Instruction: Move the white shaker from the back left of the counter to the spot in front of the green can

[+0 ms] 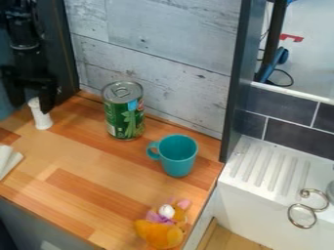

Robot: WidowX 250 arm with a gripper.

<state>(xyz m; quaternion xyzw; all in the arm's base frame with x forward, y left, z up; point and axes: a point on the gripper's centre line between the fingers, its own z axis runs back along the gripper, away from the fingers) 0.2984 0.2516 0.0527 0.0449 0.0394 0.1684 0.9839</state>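
The black gripper (44, 93) hangs at the upper left, low over the counter's back left corner. Right at its lower end is a small white object with a narrow middle (42, 118), upright with a slight tilt, its upper part partly covered by the gripper. Whether it is held cannot be made out. To the right, a green tin can (124, 114) stands by the back wall. A teal mug (178, 158) stands upright farther right, handle toward the left. An orange plush toy (159, 232) with a pink and white part lies near the front right edge.
The wooden counter (85, 171) ends at a dark upright post (236, 83) on the right. Beyond it are a white ridged drainboard (267, 166) and curled metal rings (302, 216). A white item (8, 160) lies at the left edge. A plank-patterned wall (170, 44) rises behind.
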